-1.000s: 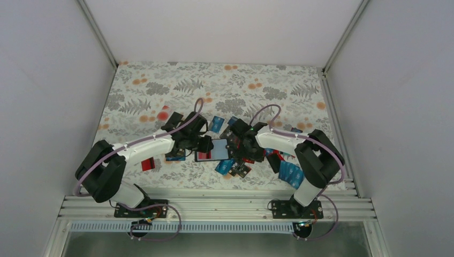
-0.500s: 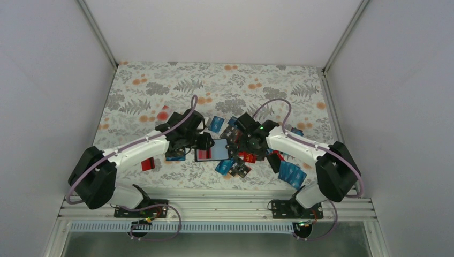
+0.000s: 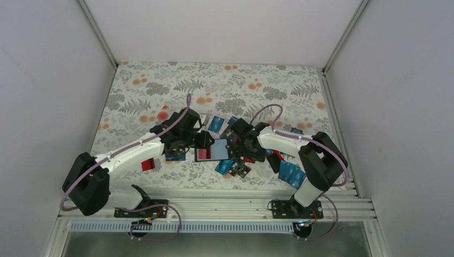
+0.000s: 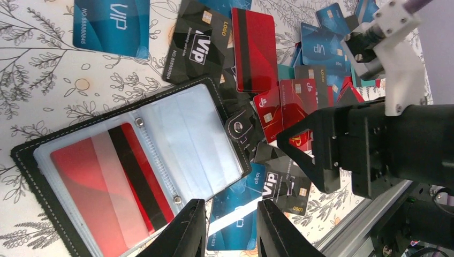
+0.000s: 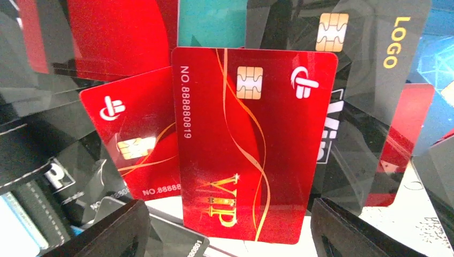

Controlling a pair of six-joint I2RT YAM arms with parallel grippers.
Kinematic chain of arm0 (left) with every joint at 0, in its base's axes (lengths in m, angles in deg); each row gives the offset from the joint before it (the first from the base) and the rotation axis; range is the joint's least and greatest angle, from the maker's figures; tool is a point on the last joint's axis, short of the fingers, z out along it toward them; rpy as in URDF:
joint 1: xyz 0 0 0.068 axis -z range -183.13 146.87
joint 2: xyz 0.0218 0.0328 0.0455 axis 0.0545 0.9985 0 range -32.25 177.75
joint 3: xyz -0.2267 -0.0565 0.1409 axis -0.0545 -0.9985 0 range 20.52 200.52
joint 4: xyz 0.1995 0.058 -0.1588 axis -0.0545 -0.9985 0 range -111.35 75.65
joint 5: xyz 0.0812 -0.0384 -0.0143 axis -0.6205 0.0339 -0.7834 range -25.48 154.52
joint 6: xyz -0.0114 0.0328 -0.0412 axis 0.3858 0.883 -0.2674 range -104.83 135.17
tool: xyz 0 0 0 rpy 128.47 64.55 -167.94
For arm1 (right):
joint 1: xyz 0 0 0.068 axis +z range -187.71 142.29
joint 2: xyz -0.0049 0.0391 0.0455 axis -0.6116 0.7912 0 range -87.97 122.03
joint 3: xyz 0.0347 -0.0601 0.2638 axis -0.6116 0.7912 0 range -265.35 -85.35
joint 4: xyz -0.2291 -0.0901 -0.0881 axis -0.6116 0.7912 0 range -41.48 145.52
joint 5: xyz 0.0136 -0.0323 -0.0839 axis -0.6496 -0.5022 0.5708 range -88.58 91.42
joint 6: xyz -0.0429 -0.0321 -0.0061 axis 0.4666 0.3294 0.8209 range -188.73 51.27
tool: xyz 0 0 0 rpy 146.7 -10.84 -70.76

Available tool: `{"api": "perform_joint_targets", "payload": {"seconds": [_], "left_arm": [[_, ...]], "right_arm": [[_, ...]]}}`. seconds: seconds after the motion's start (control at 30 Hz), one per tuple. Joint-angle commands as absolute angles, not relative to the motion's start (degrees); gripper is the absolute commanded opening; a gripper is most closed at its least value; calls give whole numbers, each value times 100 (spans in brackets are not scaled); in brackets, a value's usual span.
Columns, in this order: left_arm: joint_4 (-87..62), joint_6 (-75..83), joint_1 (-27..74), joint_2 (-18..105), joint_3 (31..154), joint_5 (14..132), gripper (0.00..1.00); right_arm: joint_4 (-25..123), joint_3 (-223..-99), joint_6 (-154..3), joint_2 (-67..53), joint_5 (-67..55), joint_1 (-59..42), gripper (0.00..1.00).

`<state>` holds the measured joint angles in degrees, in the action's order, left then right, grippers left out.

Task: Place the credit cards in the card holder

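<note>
Nearest me, a red card (image 3: 149, 164) lies tucked half under the left arm, and a few blue cards (image 3: 290, 174) are partly covered by the right arm's elbow.

Just past them the card holder (image 4: 187, 142) lies open and flat on the flowered counter (image 3: 160, 85), between the two hands. A striped red card (image 4: 107, 182) sits in one clear sleeve. The facing sleeve looks bare, though the sheen on the plastic makes that hard to swear to.

The left hand (image 4: 227, 206) hangs at the holder's edge, fingers a little apart with nothing between them that I can see. Whether one finger touches the holder I cannot tell.

The right hand (image 5: 230, 210) is low over the heap of credit cards (image 4: 257, 53) just beside the holder's snap tab (image 4: 241, 128). Its fingers are spread wide either side of a red VIP card (image 5: 251, 144) and seem clear of it; only their tips show. That card overlaps a second red card (image 5: 134, 150), and a teal card (image 5: 211, 24) behind is mostly hidden.

Farther back a blue VIP card (image 4: 110, 24) lies apart, cut off by the frame.
</note>
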<state>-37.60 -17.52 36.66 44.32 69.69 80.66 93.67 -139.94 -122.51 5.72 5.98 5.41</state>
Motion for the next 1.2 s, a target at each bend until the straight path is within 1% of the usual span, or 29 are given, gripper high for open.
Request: {"api": "perform_joint_targets", "payload": {"seconds": [0.0,0.13,0.2,0.4,0.63,0.77,1.0,1.17], "left_arm": [[-3843,-1750,3567,4140,6760,8043,25],[-3857,-1702,3507,4075,6693,8049,25],[-3844,-1684,3482,4057,6673,8050,25],[-3873,-1663,3440,4062,6664,8056,25],[-3881,-1716,3432,4051,6658,8042,25],[-3853,-1756,3431,4093,6681,8099,25],[-3870,-1841,3430,4084,6860,8171,25],[-3916,-1967,3432,4055,6985,8093,25]], "right_arm": [[9230,-13812,-12496,688,705,567,76],[9234,-13621,-12576,931,780,558,75],[9133,-13447,-12601,922,733,546,72],[8833,-13170,-12586,855,651,480,57],[8807,-13140,-12513,776,659,444,51],[8899,-13242,-12434,439,703,439,49],[9127,-13514,-12199,-355,785,444,49],[9214,-13752,-11961,-689,685,442,50]]}}
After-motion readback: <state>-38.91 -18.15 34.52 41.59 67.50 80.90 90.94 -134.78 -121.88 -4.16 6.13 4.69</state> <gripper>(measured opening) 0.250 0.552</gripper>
